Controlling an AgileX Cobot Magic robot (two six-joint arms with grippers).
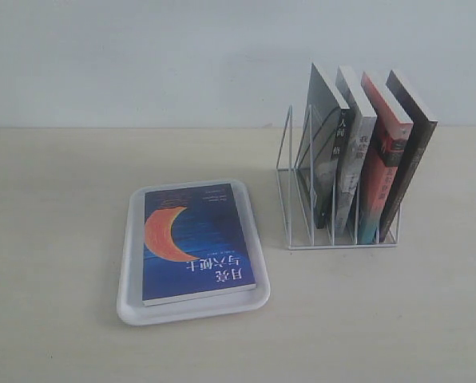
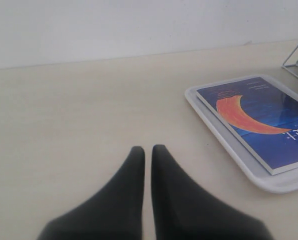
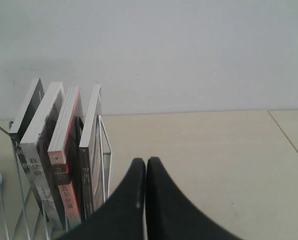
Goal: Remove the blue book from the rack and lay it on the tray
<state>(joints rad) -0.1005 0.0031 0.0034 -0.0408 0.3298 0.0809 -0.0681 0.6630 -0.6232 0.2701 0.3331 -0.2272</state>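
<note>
Left claw (image 2: 148,148) and right claw (image 3: 145,160) — pressed closed, empty; blue book (image 1: 196,243) lies flat inside tray (image 1: 131,263) — delivery judged complete.

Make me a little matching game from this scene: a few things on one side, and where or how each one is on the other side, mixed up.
Things:
1. blue book
2. rack
3. left gripper
4. red-spined book

States:
A. shut, holding nothing
B. standing upright in a slot
C. lying flat, cover up, on the tray
D. made of white wire

Pairs: 1-C, 2-D, 3-A, 4-B.
</note>
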